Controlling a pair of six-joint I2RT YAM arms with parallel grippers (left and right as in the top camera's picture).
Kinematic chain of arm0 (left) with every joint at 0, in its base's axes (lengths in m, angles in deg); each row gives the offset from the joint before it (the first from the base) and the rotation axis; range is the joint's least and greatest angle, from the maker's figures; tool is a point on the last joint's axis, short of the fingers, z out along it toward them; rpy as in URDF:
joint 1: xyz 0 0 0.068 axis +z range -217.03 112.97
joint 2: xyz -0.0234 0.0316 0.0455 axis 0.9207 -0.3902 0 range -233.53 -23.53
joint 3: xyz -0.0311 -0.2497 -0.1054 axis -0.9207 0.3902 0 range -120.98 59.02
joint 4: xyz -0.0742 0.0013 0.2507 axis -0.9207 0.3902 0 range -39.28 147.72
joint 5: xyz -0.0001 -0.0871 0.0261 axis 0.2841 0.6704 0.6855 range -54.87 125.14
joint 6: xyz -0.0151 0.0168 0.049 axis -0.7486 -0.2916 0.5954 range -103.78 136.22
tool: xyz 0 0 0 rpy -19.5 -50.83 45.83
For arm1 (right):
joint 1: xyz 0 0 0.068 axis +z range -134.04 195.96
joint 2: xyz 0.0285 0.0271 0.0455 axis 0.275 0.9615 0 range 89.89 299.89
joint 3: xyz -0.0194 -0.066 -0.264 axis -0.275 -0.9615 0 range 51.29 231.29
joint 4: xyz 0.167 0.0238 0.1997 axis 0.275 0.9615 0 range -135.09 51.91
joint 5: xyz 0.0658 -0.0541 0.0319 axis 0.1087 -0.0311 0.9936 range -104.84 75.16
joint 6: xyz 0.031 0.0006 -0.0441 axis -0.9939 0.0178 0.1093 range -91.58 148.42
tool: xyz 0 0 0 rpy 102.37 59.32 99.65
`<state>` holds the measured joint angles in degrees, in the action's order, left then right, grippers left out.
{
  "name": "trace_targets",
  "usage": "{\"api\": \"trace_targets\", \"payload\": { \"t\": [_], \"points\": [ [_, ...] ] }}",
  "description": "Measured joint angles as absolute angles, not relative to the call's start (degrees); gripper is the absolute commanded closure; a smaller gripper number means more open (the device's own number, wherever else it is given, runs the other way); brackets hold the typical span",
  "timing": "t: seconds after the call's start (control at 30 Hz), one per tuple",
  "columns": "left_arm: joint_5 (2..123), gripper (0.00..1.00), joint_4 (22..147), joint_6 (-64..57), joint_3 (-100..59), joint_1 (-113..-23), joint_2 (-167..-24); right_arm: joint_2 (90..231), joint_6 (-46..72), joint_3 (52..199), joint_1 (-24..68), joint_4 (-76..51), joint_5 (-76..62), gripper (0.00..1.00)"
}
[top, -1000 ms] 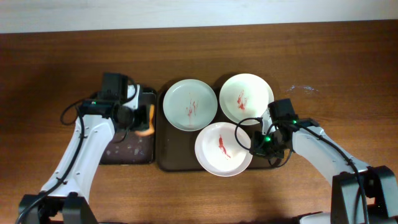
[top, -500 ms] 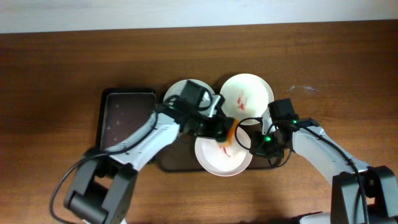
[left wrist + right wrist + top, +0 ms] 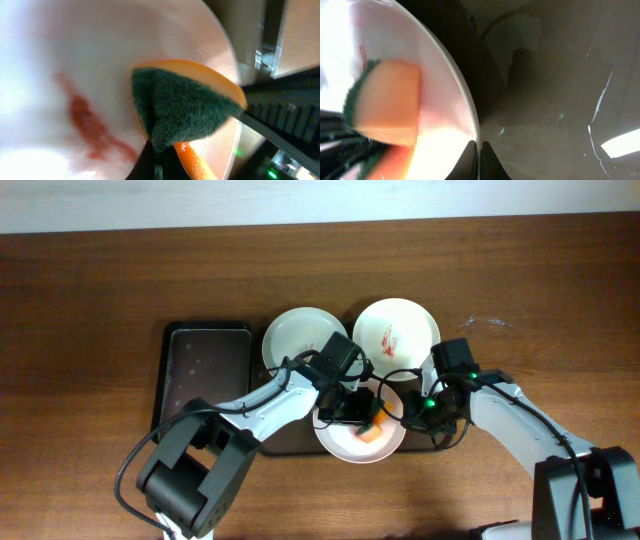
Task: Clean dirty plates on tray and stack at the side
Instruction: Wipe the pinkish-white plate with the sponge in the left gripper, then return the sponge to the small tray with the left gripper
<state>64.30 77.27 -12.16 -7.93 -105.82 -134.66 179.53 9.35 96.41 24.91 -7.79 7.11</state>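
Overhead top-down, both wrists close on plate (image 3: 100,40)

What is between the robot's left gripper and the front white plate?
A green-and-orange sponge, held by the left gripper against the front plate, beside a red smear. The left wrist view shows it best.

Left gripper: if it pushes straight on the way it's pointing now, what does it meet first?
The sponge clamped in the left gripper leads. Straight ahead is the white inside of the front plate, just beside the red smear. I can't tell whether the sponge is touching it yet.
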Motion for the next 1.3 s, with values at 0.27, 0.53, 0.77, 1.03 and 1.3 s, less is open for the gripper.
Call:
{"api": "trace_targets", "payload": {
  "t": [0.27,0.53,0.77,1.03,1.3],
  "points": [
    [57.3,1.0,76.8,-12.2,-8.4,-101.7,-134.6,179.5,9.1,96.5,24.9,-7.9,7.1,0.96],
    [54.5,1.0,85.7,-10.5,-9.3,-99.5,-132.8,179.5,9.1,96.6,24.9,-7.9,7.1,0.96],
    [46.9,1.0,90.5,-7.0,-9.0,-98.0,-119.0,179.5,9.2,96.6,24.9,-8.0,7.0,0.89],
    [29.1,1.0,99.4,-3.4,-9.0,-84.0,-114.2,179.5,9.2,96.6,24.9,-10.0,6.9,0.89],
    [27.1,1.0,97.5,3.8,-8.2,-75.4,-122.2,179.5,9.2,96.6,24.9,-10.0,6.6,0.88]
  ]
}}
